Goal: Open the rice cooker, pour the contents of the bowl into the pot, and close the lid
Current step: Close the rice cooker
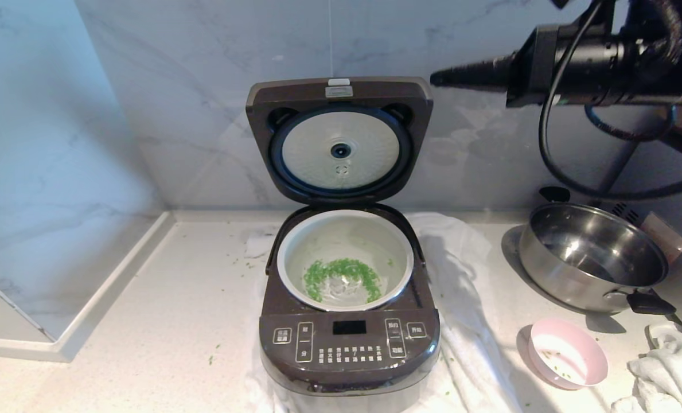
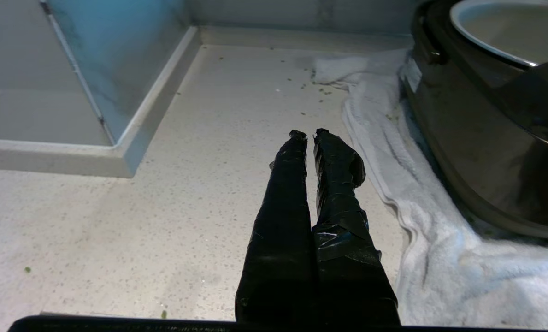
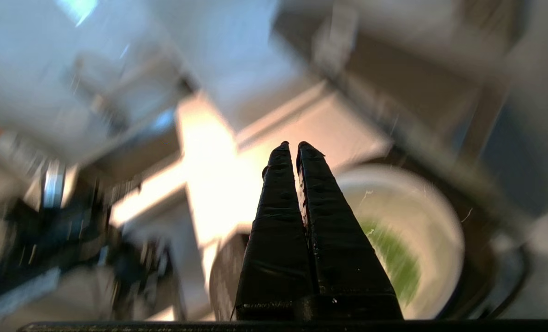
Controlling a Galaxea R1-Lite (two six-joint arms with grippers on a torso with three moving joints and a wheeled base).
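Brown rice cooker (image 1: pixel 349 350), lid (image 1: pixel 339 140) up, greens (image 1: pixel 341 275) inside

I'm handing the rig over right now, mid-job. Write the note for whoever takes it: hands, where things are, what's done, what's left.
Right hand: shut, empty, raised at the wall beside the lid's top right corner.
Left hand: shut, empty, low over the counter on the rice cooker's left side.
Lid stands fully open. The green contents lie in the pot.
Bowl sits on the counter right of the cooker, with only a few green flecks inside.
Done: opening, pouring.
Left: close the lid.
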